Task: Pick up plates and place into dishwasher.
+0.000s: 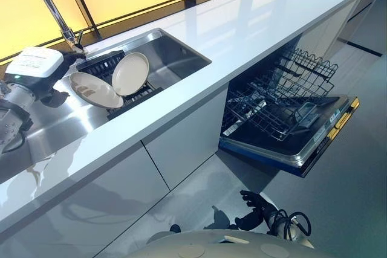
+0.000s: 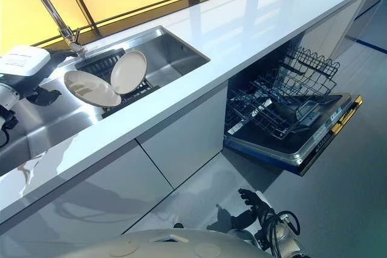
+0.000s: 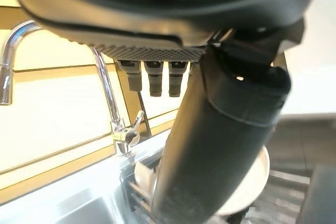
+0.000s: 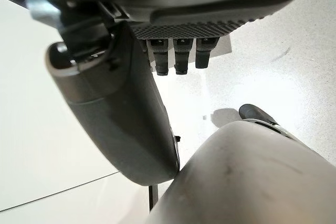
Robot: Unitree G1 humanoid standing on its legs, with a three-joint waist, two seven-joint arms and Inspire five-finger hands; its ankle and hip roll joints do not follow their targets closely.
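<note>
Two cream plates stand in a black dish rack (image 1: 134, 98) inside the steel sink (image 1: 175, 58). The larger plate (image 1: 94, 90) leans far over to the left, and the smaller plate (image 1: 130, 74) stands nearly upright behind it. My left hand (image 1: 55, 96) hovers just left of the larger plate's rim, fingers relaxed and holding nothing. In the left wrist view a plate (image 3: 247, 187) shows past the thumb (image 3: 220, 145). The dishwasher (image 1: 290, 149) stands open to the right, its door down and its wire rack (image 1: 272, 113) pulled out. My right hand (image 1: 257, 205) hangs low over the floor, empty.
A tall chrome faucet (image 1: 51, 7) rises behind the sink's left end. A long white countertop (image 1: 254, 22) runs to the right above the dishwasher. An upper wire rack (image 1: 311, 64) sits under the counter. Grey floor lies in front of the cabinets.
</note>
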